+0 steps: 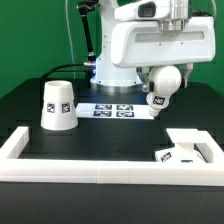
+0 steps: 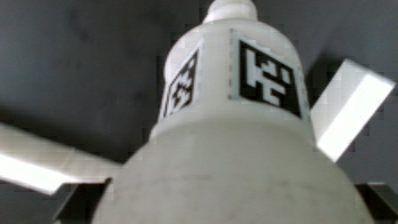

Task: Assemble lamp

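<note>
As the exterior view shows, the jaws are closed on the white round-headed plastic bulb (image 1: 161, 86), holding it tilted above the black surface (image 1: 110, 135). Well apart from the jaws, toward the exterior view's left, stands the white tapered cup-shaped plastic shade (image 1: 57, 105). The flat square white plastic base (image 1: 185, 148) lies below them, inside the long white rail frame (image 1: 100, 167). In the wrist view, the bulb (image 2: 222, 130) fills the space between the jaws, its black-and-white square tag (image 2: 267, 75) facing the camera.
</note>
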You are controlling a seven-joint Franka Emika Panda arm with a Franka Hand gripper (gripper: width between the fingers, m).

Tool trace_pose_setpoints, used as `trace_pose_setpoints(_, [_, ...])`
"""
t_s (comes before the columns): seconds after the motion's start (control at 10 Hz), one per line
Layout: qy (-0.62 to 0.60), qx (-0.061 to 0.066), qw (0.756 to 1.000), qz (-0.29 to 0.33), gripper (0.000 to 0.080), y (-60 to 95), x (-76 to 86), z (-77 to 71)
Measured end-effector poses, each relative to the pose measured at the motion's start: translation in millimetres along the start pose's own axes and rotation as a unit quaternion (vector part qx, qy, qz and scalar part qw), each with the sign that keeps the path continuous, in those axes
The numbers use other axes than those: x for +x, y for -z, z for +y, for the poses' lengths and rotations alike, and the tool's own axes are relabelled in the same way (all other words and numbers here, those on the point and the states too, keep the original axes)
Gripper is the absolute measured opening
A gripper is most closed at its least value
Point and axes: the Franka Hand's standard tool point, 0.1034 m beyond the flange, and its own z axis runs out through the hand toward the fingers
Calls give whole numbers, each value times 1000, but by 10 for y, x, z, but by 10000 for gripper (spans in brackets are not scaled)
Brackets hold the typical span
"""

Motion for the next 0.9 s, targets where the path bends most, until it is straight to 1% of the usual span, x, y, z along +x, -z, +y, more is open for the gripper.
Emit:
trace_pose_setpoints(0.1, [-2, -3, 1000, 13, 576, 38, 54, 24])
trace_pose_setpoints(0.2, [5, -19, 998, 52, 576, 102, 156, 100])
trace_pose_setpoints(0.3, [9, -36, 996, 83, 576, 75, 104, 161])
trace_pose_setpoints(0.4, [8, -33, 997, 76, 576, 36, 43, 140])
trace_pose_setpoints(0.6, [6, -32, 997, 76, 576, 44, 63, 129])
trace_pose_setpoints(0.7, [2, -27, 997, 72, 576, 51, 98, 55])
trace_pose_setpoints(0.8, [6, -18, 998, 63, 576, 105, 210, 29])
trace_pose_setpoints(0.9, [9, -16, 998, 67, 576, 176, 363, 35])
